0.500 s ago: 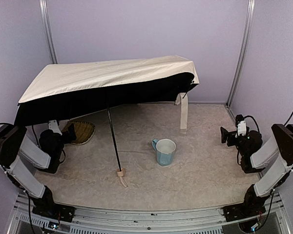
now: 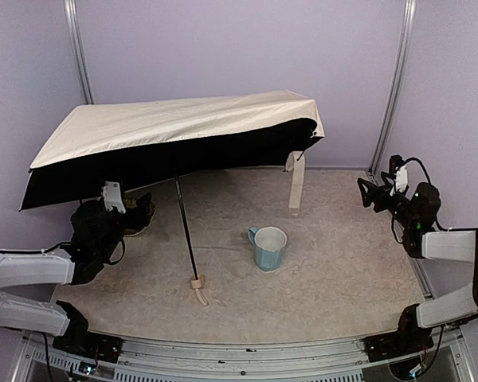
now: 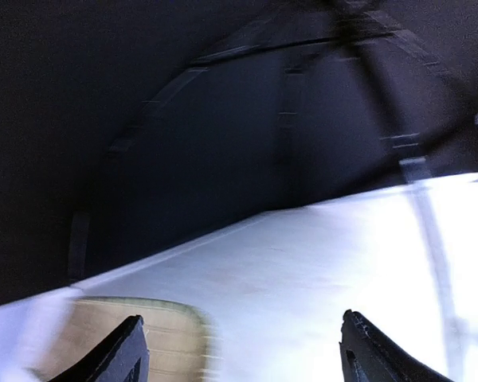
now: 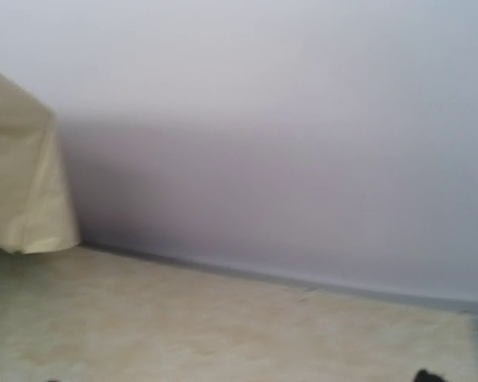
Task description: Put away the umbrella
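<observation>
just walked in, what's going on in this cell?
Nothing is gripped yet. The umbrella stands open on the table, its handle down near the front and its top tilted over the back left. The left gripper sits open under the umbrella's low edge, by the tray. The right gripper hovers open at the far right, apart from the umbrella. A mug stands near the middle, untouched.

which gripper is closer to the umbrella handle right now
Left. The left gripper is under the canopy edge, left of and behind the umbrella handle. The right gripper is far off on the right side, beyond the mug.
</observation>
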You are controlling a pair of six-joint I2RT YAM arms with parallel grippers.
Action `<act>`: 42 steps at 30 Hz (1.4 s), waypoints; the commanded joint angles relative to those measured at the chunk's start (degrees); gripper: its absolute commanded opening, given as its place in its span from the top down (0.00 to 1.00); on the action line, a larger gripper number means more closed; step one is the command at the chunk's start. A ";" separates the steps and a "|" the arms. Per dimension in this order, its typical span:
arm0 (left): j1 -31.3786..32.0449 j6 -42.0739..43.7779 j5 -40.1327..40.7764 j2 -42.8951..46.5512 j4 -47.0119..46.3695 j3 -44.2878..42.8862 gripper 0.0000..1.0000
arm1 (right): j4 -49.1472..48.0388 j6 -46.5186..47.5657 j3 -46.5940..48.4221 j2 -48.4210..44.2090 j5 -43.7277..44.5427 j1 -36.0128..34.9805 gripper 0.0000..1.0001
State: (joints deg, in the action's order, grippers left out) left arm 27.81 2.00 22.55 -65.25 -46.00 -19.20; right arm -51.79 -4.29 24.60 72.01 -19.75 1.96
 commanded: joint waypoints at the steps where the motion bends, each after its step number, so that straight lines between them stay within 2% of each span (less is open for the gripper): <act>1: 5.39 -13.14 -8.29 5.12 17.20 -3.09 0.19 | 9.36 -5.06 3.64 -0.65 -8.56 -1.04 0.08; 4: 6.95 -22.10 -21.48 4.40 3.85 3.24 0.14 | 9.47 -5.33 4.00 -2.01 -8.91 -2.47 0.10; 7: 8.91 -26.70 -24.30 -2.79 -13.35 7.01 0.07 | 9.54 -4.59 4.24 -2.87 -8.87 -4.41 0.10; 10: 10.28 -27.53 -25.55 -12.52 -15.55 2.63 0.06 | 10.99 -3.48 5.30 -3.00 -8.21 -6.88 0.11; 13: 10.33 -30.08 -25.38 -20.22 -19.72 0.58 0.11 | 13.05 -2.55 6.15 -3.66 -7.67 -8.82 0.12; 14: 10.32 -30.49 -24.82 -22.32 -22.72 1.02 0.15 | 13.38 -2.40 6.26 -4.02 -7.49 -9.50 0.12; 17: 10.24 -31.64 -22.79 -29.25 -32.24 2.49 0.34 | 13.69 -2.47 6.41 -4.94 -7.66 -11.27 0.13; 22: 10.92 -34.62 -30.02 -37.70 -40.71 0.18 0.55 | 17.08 -0.43 7.91 -6.17 -7.56 -15.02 0.14; 27: 11.04 -38.92 -29.84 -40.95 -46.37 0.97 0.99 | 21.51 0.43 9.89 -7.79 -7.58 -16.92 0.18; 29: 11.16 -40.44 -29.12 -40.32 -48.59 1.85 1.00 | 22.99 0.60 10.40 -8.75 -7.70 -17.68 0.20; 32: 11.65 -40.89 -28.80 -36.79 -44.64 0.16 1.00 | 26.00 1.73 11.43 -10.17 -7.39 -19.54 0.23; 35: 12.66 -38.62 -24.38 -30.57 -28.46 -5.81 1.00 | 29.32 2.01 13.11 -11.23 -7.51 -22.14 0.27; 38: 15.03 -31.41 -18.65 -25.29 -12.96 -13.08 1.00 | 30.96 2.49 14.69 -12.23 -7.92 -25.31 0.31; 42: 17.24 -27.94 -14.30 -22.05 -2.89 -20.10 1.00 | 30.70 1.59 16.82 -12.86 -9.60 -29.27 0.35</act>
State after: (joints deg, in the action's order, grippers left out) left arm 43.03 -33.74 2.17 -91.46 -59.33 -32.91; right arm -22.46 -2.48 38.63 60.62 -27.44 -24.23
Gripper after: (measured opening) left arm 0.072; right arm 0.661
